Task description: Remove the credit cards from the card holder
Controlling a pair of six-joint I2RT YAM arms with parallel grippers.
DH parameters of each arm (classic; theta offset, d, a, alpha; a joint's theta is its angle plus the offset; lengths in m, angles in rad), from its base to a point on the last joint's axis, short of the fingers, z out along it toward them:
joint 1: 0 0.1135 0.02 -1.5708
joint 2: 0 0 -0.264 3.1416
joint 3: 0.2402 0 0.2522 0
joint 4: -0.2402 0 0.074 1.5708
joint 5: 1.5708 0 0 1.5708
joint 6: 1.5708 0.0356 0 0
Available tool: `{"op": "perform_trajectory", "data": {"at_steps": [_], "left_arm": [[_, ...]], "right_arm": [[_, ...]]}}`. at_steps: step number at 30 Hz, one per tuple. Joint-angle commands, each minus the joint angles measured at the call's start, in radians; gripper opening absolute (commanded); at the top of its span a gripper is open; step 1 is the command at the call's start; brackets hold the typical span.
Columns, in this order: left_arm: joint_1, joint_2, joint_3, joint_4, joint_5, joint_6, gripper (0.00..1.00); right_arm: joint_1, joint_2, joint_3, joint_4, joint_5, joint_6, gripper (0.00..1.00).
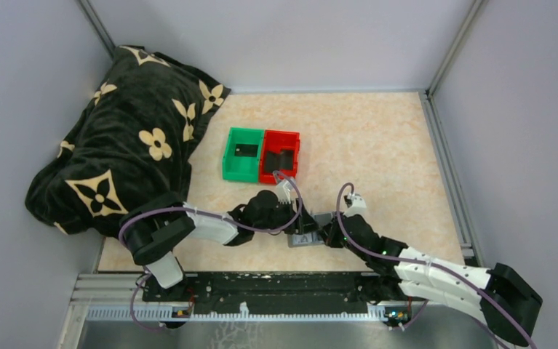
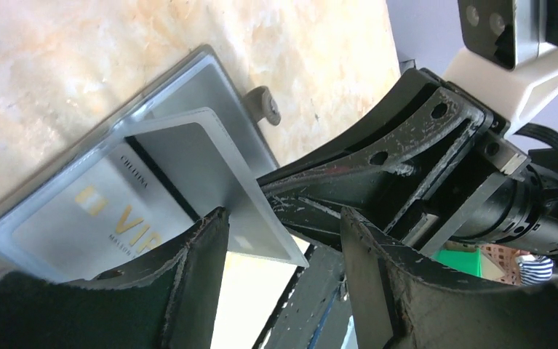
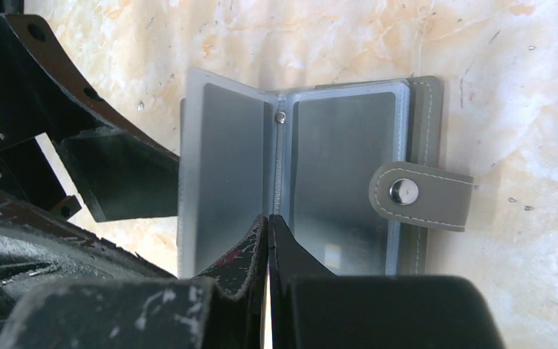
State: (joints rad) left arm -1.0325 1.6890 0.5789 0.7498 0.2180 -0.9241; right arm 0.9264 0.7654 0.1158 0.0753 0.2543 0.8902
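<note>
The card holder [image 3: 341, 182] lies open and flat on the table [image 1: 377, 145], straight beneath both tools. From above it is only a small grey patch between the two tips, mostly hidden by the arms; the wrist cameras give the detail.

The right wrist view looks down on two grey sleeve panels either side of a centre fold, with a snap strap [image 3: 421, 195] hanging off the edge to the right of the tool. The right gripper [image 3: 269, 222] has its jaws pressed together, tips resting on the fold. Whether they pinch a sleeve there cannot be told.

The left wrist view shows what that view does not: a grey credit card [image 2: 108, 218] with gold "VIP" lettering sits inside the clear sleeve just ahead of the tool. A frosted sleeve leaf [image 2: 196, 156] is tilted up off that sleeve. The left gripper [image 2: 281, 218] has its jaws spread wide. One corner of the leaf reaches into the gap, and nothing is clamped.

Only the overhead camera takes in the surroundings. Beyond the tools a green bin [image 1: 232, 163] and a red bin [image 1: 294, 142] stand touching side by side, with a dark flat shape [image 1: 246, 150] in each. A black flowered blanket [image 1: 116, 138] is heaped far out to the left arm's side.
</note>
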Motion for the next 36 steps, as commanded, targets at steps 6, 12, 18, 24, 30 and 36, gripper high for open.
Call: {"op": "perform_trajectory", "data": {"at_steps": [6, 12, 18, 24, 30, 36], "left_arm": [[-0.009, 0.039, 0.123, -0.092, 0.007, 0.079, 0.65], [-0.011, 0.122, 0.144, -0.036, 0.012, 0.086, 0.66], [-0.007, 0.04, 0.084, -0.029, -0.054, 0.108, 0.64], [0.002, -0.117, -0.055, -0.044, -0.119, 0.098, 0.07], [0.002, -0.207, -0.147, -0.092, -0.177, 0.082, 0.0], [0.002, -0.183, -0.189, -0.081, -0.153, 0.059, 0.0]], "right_arm": [[0.003, -0.205, 0.1, -0.263, 0.111, -0.016, 0.11], [0.004, -0.331, 0.194, -0.469, 0.235, -0.059, 0.19], [0.003, -0.265, 0.205, -0.398, 0.188, -0.094, 0.13], [0.004, -0.111, 0.149, -0.174, 0.079, -0.082, 0.01], [0.002, 0.007, 0.143, -0.039, 0.015, -0.084, 0.0], [-0.05, 0.105, 0.091, 0.137, -0.151, -0.047, 0.0]]}}
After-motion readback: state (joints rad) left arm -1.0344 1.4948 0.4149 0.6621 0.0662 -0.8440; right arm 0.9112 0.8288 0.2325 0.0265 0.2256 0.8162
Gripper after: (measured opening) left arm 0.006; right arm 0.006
